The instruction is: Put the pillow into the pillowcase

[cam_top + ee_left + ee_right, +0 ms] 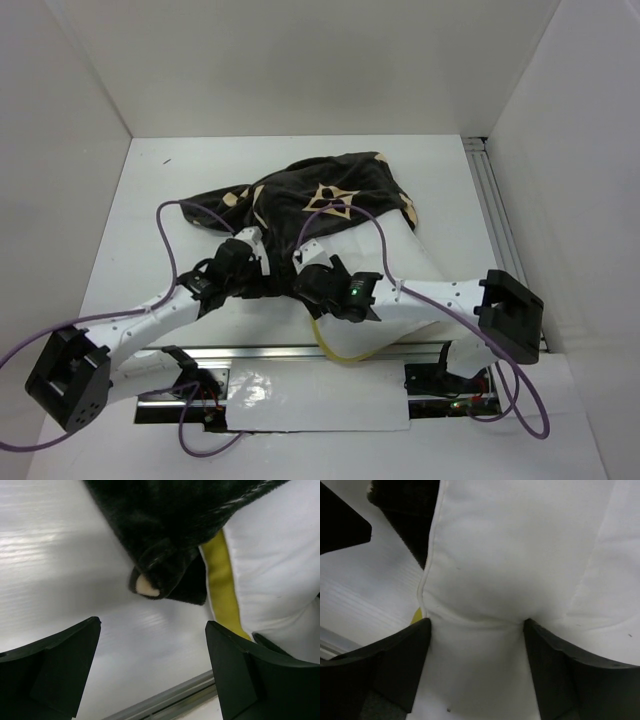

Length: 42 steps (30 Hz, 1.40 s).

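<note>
The pillowcase (pixel 322 195), dark plush with tan motifs, lies crumpled at the table's middle back. The white pillow (pixel 410 262) lies in front of it, partly under the right arm, with its yellow seam (pixel 335 350) looping at the near edge. My left gripper (pixel 258 255) is open and empty. In the left wrist view it (pixel 152 622) hovers over bare table, just short of a pillowcase corner (pixel 165 570) and the pillow's yellow seam (pixel 222 580). My right gripper (pixel 308 268) is open. In the right wrist view it (pixel 476 622) straddles a bulge of the pillow (pixel 520 555), with both fingers pressed into it.
An aluminium rail (pixel 300 352) runs along the near edge, and it also shows in the left wrist view (pixel 170 700). Another rail (pixel 495 210) runs along the right side. White walls enclose the table at the left, back and right. Purple cables loop off both arms.
</note>
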### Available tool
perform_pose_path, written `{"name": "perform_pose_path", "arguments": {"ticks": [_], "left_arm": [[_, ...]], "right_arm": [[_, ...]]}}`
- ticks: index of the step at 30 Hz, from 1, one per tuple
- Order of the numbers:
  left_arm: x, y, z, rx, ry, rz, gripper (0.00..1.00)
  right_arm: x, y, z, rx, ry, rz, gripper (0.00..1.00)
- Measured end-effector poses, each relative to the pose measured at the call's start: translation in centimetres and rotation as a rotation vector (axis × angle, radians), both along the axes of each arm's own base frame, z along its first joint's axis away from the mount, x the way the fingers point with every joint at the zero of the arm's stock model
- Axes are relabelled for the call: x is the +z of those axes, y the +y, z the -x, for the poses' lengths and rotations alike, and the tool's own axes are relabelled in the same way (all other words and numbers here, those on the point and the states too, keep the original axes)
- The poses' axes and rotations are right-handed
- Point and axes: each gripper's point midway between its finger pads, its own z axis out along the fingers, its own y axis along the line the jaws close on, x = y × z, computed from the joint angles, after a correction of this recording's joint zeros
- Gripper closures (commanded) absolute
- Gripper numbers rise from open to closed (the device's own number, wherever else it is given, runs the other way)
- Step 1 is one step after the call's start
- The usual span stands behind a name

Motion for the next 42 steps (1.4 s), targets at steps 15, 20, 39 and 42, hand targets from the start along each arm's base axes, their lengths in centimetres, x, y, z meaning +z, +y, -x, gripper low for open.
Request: {"name": "perform_pose_path", "arguments": {"ticks": [15, 20, 39, 42], "left_arm": [[-4.8, -2.6, -2.8, -0.049, 0.101, -0.03, 0.8], [-4.9, -3.4, -3.1, -0.068, 0.11, -0.017, 1.0], [9.1, -8.0, 5.5, -0.293, -0.257, 0.075, 1.0], [9.8, -8.7, 6.3, -0.33, -0.259, 0.087, 1.0]], "right_arm": [[1.0, -0.8, -1.2, -0.044, 0.022, -0.093, 1.0], [3.3, -0.6, -1.7, -0.027, -0.027, -0.154, 1.0], [10.6, -1.9, -7.7, -0.108, -0.323, -0.248, 1.0], [12.6, -1.8, -8.9, -0.153, -0.398, -0.301, 1.0]]}}
